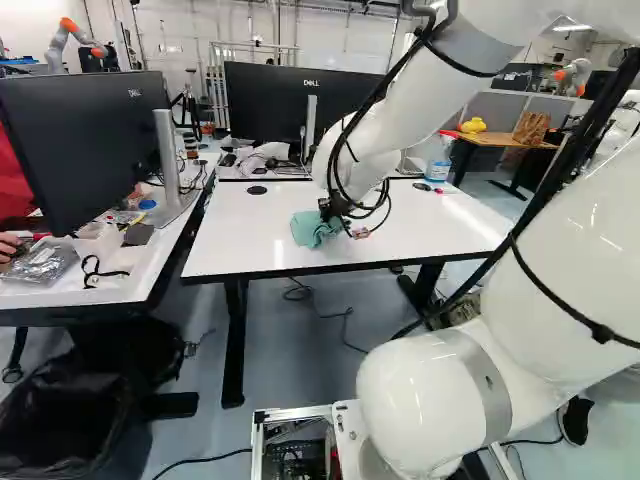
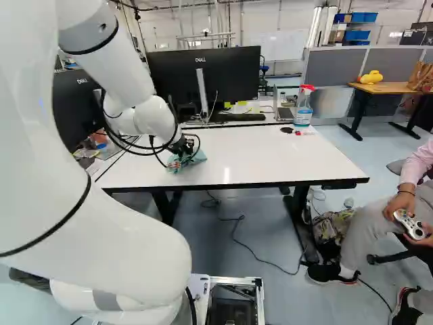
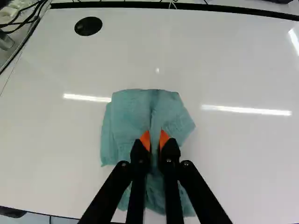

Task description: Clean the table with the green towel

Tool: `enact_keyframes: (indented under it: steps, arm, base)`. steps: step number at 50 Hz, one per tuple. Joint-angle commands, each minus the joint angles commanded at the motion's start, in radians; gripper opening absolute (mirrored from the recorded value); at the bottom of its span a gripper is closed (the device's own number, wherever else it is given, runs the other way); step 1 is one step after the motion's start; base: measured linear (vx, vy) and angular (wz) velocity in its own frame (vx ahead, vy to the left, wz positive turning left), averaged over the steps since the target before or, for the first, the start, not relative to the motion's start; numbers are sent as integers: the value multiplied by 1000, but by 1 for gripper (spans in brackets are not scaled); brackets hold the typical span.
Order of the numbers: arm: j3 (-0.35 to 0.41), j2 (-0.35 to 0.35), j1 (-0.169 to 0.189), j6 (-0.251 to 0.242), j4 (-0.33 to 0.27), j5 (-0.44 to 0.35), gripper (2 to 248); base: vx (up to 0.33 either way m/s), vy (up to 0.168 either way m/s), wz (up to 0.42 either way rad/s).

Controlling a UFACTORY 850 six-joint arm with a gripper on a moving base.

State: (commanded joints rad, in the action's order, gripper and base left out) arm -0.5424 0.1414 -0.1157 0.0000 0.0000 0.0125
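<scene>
"Gripper [image 3: 155, 140] pinches what?"
"The towel [image 3: 131, 112], bunched on the table [image 2: 270, 152] near its left end in the right base view; wiping seems the step, though contact beneath is hidden."
"Next?"
"A low, level sweep toward the bottle [image 2: 303, 114]."

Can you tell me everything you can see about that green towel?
The towel is blue-green and looks like soft fabric, rumpled, with creases and uneven edges. It lies on the white table, nearer the front edge than the back. The gripper pinches a raised fold of it between two orange-padded fingers.
</scene>
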Motion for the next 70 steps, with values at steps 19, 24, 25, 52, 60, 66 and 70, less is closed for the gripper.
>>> enact_keyframes:
  steps: [19, 24, 25, 52, 60, 66, 70]
  arm:
    - [-46, -15, 23, 0, 0, 0, 42]
    - [-69, -25, 33, 0, 0, 0, 42]
    - [-73, -27, 35, 0, 0, 0, 42]
    - [-180, -110, 109, 0, 0, 0, 42]
    - [-212, -142, 131, 0, 0, 0, 42]
    - [-240, -169, 145, 0, 0, 0, 42]
    - [-259, -188, 154, 0, 0, 0, 42]
  base:
    - [0, 0, 0]
    - [0, 0, 0]
    - [0, 0, 0]
    - [0, 0, 0]
    - [0, 0, 0]
    - [0, 0, 0]
    - [0, 0, 0]
